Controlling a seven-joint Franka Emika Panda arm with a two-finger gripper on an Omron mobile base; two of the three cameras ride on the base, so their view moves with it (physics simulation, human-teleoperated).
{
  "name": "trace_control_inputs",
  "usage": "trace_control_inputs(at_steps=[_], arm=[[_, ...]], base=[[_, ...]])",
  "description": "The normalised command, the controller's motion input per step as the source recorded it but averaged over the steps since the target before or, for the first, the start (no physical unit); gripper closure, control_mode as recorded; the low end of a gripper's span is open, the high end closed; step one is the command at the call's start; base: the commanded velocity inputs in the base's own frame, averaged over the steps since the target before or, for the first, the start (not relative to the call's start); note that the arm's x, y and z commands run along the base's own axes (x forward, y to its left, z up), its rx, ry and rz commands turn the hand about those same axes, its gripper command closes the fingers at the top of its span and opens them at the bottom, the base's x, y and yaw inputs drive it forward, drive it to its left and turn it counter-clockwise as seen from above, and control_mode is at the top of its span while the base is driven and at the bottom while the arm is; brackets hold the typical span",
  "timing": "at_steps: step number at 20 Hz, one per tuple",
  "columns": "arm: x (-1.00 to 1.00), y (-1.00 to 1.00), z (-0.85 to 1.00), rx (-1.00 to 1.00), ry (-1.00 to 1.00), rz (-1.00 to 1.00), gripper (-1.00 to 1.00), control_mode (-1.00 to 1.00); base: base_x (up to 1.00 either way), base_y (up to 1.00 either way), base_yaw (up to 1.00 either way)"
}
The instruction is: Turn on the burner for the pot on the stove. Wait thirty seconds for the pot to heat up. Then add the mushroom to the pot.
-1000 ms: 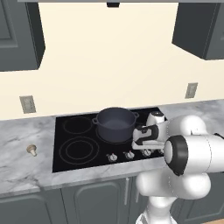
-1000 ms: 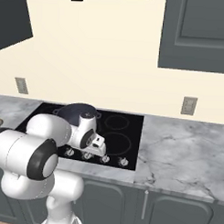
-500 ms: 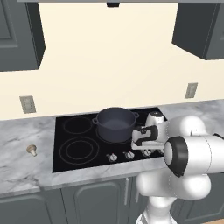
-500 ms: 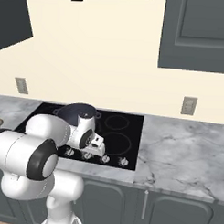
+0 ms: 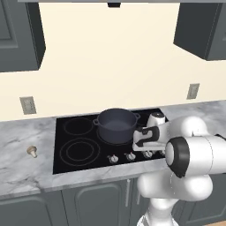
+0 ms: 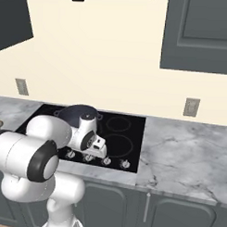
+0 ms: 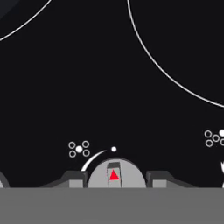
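Mushroom (image 5: 32, 151): lying at the left middle of the left base view, on the grey marble counter (image 5: 22, 145), well apart from the stove's left edge.
Stove (image 5: 75, 150): sitting at the centre of the left base view, black glass with grey rings and a row of silver knobs along its front edge.
Pot (image 5: 116, 126): standing at the centre of the left base view on the rear middle of the stove, dark blue-grey, upright, two loop handles showing.
Knob (image 7: 116, 174): showing at the bottom centre of the hand view, silver with a red triangle mark.
Gripper (image 7: 116, 179): reaching down at the knob row just right of the pot; its two dark tips are flanking the knob on either side, pinching it.
Wall outlet (image 5: 193, 91): sitting at the right of the left base view.
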Motion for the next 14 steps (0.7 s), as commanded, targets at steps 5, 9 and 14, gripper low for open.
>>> trace_control_inputs(at_steps=[5,9,14], arm=[[-0.08,0.0,-0.22,0.0,0.0,0.15,1.0,-1.0],[-0.28,0.0,-0.31,0.0,0.01,0.2,1.0,-1.0],[-0.36,0.0,-0.39,0.01,0.0,0.22,1.0,-1.0]], base=[[0.0,0.0,0.0],[0.0,0.0,0.0],[0.0,0.0,0.0]])
